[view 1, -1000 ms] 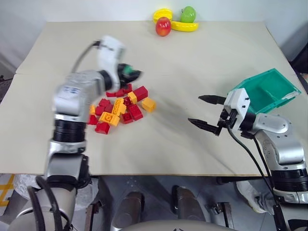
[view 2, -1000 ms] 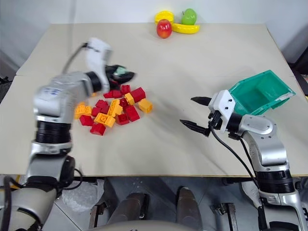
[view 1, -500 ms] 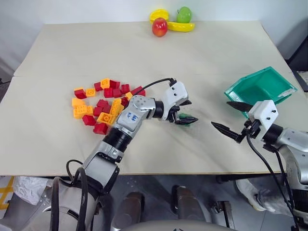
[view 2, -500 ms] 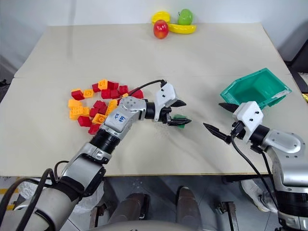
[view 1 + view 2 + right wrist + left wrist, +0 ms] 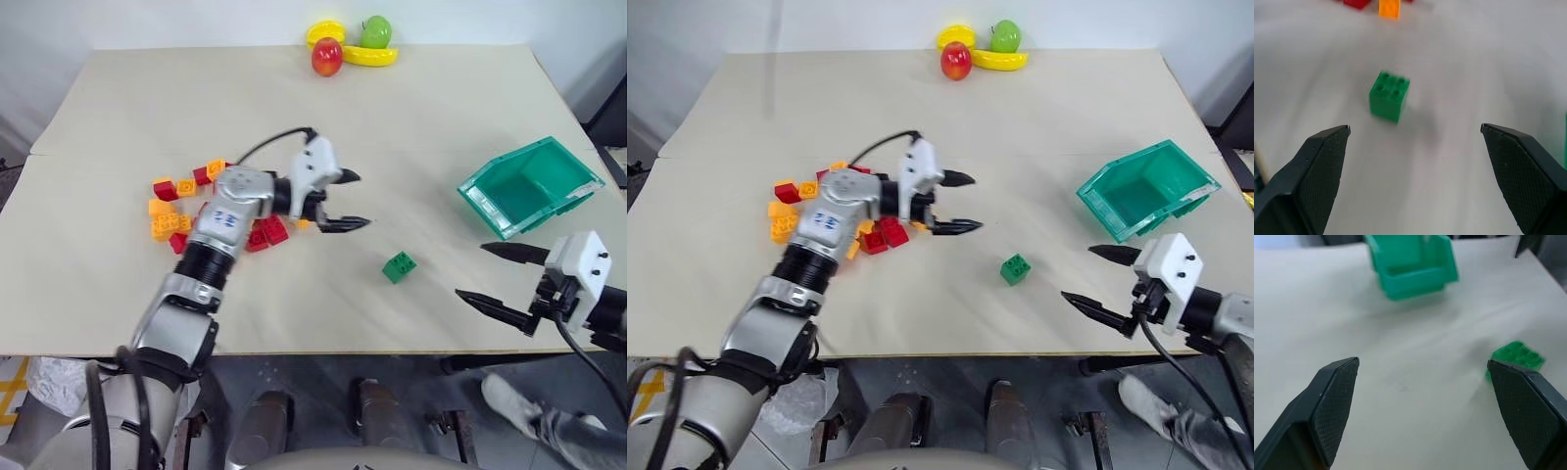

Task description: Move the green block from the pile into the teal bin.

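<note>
The green block (image 5: 399,266) lies alone on the table, between the pile (image 5: 186,211) of red and orange-yellow bricks on the left and the teal bin (image 5: 530,186) on the right. My left gripper (image 5: 348,201) is open and empty, above the pile's right edge, up and left of the block. Near the table's front right edge my right gripper (image 5: 502,277) is open too, aimed at the block (image 5: 1389,96) from the right. The left wrist view shows the block (image 5: 1516,357) beside one of its fingers (image 5: 1523,404) and the bin (image 5: 1410,265) beyond.
Toy fruit (image 5: 353,44) sits at the table's far edge: a red apple, a green apple and yellow bananas. The bin stands tilted near the right edge. Bare tabletop stretches between block and bin.
My left gripper has let go of the green block, which now rests on the table, and pulled back left toward the pile. The right gripper has drawn back toward the front right.
</note>
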